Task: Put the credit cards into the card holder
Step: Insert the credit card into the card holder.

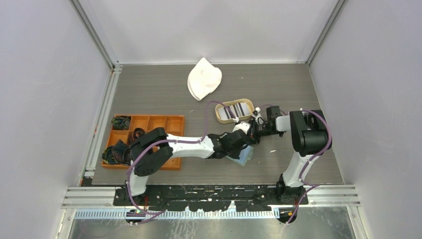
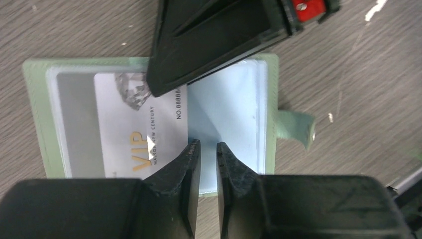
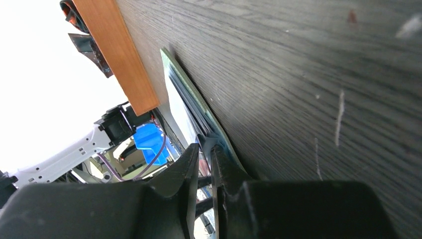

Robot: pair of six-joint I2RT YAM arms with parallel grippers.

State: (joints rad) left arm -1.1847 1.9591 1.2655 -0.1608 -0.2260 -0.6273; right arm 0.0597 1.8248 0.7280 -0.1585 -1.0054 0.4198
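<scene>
Open card holder (image 2: 229,109), long axis 9 to 3; VIP credit card (image 2: 139,134) lies at 9 o'clock of the narrow-jawed left gripper (image 2: 205,147); right gripper (image 3: 201,149) likewise narrow, both grips unclear.

The whole table (image 1: 149,89) is being viewed from high above and behind; the card holder (image 2: 36,99) is being framed close-up from directly overhead by the left wrist camera, edge-on by the right.

Worktop (image 1: 149,94): grey wood-grain.
Far side: crumpled white cloth (image 1: 204,78).
Left: orange compartmented tray (image 1: 149,118).
Middle: oval wooden tray (image 1: 219,119).
Near middle: green card holder (image 1: 244,157), lying open and flat.
</scene>
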